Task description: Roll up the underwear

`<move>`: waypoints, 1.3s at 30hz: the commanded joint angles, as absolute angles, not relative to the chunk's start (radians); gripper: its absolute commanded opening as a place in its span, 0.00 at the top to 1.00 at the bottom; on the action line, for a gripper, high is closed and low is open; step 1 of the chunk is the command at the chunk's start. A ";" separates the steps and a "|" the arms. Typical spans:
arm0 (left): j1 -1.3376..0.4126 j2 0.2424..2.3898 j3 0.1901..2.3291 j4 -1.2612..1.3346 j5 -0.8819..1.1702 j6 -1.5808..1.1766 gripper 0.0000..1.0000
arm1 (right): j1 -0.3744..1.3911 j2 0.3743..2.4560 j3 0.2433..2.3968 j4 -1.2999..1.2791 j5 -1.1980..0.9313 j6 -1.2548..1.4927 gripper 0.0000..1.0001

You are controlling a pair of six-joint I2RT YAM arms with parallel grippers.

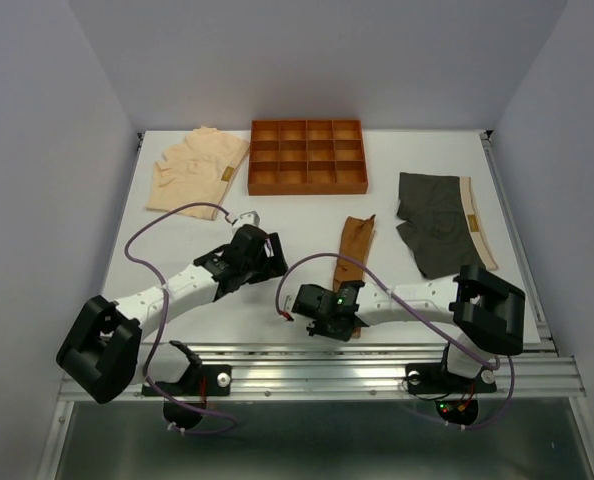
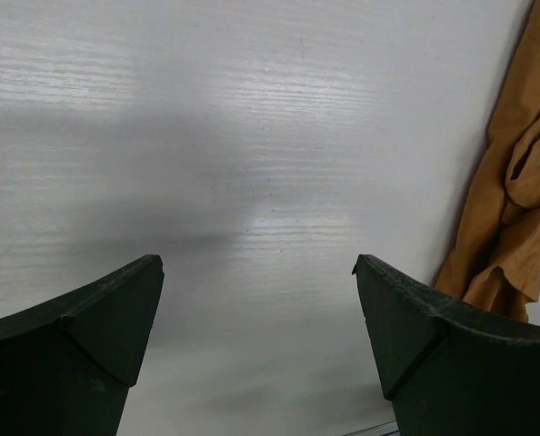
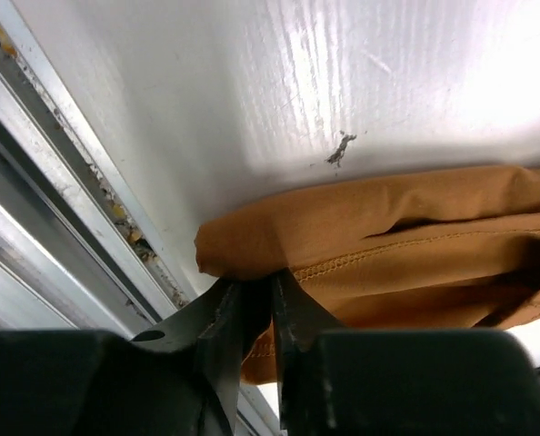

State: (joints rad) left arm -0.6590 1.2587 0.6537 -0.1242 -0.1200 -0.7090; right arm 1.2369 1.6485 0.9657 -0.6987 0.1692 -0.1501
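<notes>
The rust-brown underwear (image 1: pixel 356 245) lies as a long narrow strip in the middle of the table, running from far to near. In the right wrist view its near end (image 3: pixel 388 227) bulges just above my right gripper (image 3: pixel 256 282), whose jaws are pinched together on the fabric's edge. That right gripper (image 1: pixel 342 322) sits low by the table's front edge. My left gripper (image 1: pixel 274 252) hovers left of the strip with its jaws wide apart (image 2: pixel 258 263) over bare table, and the brown cloth (image 2: pixel 515 200) shows at the right of its view. A dark grey underwear (image 1: pixel 439 222) lies at right, a pale peach one (image 1: pixel 192 170) at far left.
An orange-brown tray (image 1: pixel 306 157) with grid compartments stands at the back centre. A metal rail (image 3: pixel 52 182) runs along the table's near edge, right beside my right gripper. Purple cables loop over both arms.
</notes>
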 commanded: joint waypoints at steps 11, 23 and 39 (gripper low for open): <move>-0.652 1.089 0.606 -0.198 -0.088 -0.730 0.01 | 1.154 1.617 1.015 -0.453 -0.248 -0.149 0.99; -0.653 1.008 0.540 -0.230 -0.043 -0.816 0.01 | 0.910 1.643 0.989 -0.322 -0.636 -0.002 0.99; -0.653 0.968 0.414 -0.065 0.149 -0.853 0.01 | 0.713 1.858 1.011 -0.213 -0.894 0.211 0.99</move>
State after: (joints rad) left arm -0.6506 1.0027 0.4377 -0.1551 0.0856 -0.8555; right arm 0.7433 1.8374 0.9745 -0.2848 -0.8093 0.1440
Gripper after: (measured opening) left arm 0.986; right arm 0.034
